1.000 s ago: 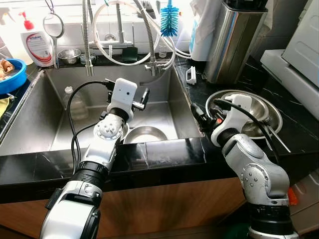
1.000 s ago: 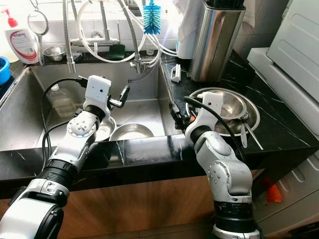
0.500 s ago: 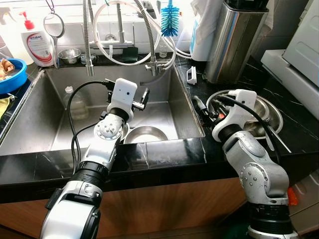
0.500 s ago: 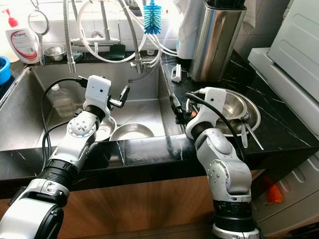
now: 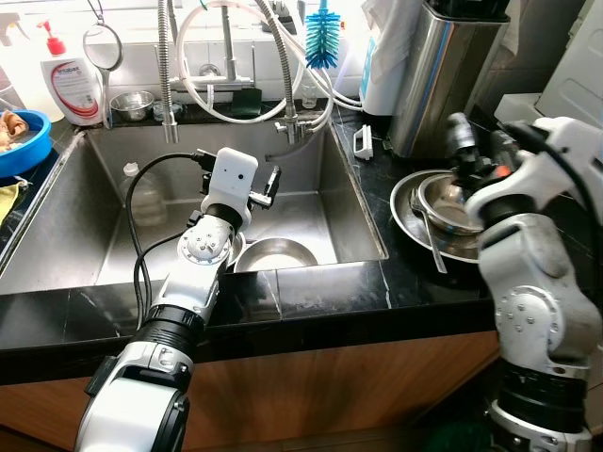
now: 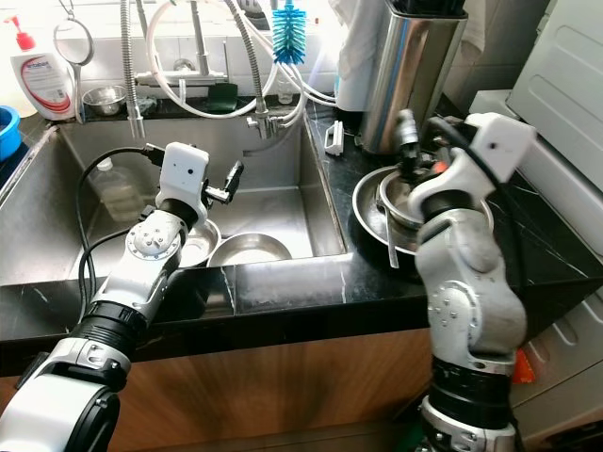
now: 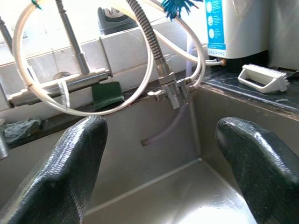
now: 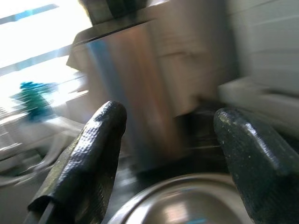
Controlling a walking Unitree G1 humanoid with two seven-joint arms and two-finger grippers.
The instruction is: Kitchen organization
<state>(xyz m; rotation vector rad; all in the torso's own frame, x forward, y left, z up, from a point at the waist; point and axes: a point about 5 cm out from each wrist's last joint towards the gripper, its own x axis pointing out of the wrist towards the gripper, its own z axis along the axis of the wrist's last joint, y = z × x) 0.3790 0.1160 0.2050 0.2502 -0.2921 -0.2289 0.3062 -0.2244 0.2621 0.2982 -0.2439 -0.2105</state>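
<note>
Black marble table (image 5: 330, 287) flanks the steel sink (image 5: 113, 226). My right end effector (image 6: 415, 141), fingers spread and empty, hovers over the stacked steel bowls (image 5: 443, 212); I'd lower squarely onto one rim. My left end effector (image 5: 268, 184) hangs spread above the sink.

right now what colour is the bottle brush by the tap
Blue bristles, clearest in the left eye view.

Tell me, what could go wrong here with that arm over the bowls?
The open right gripper hangs close to the tall steel canister, so a swing might knock it. A utensil juts over the rim of the stacked bowls; bumping it could flip it onto the counter.
</note>
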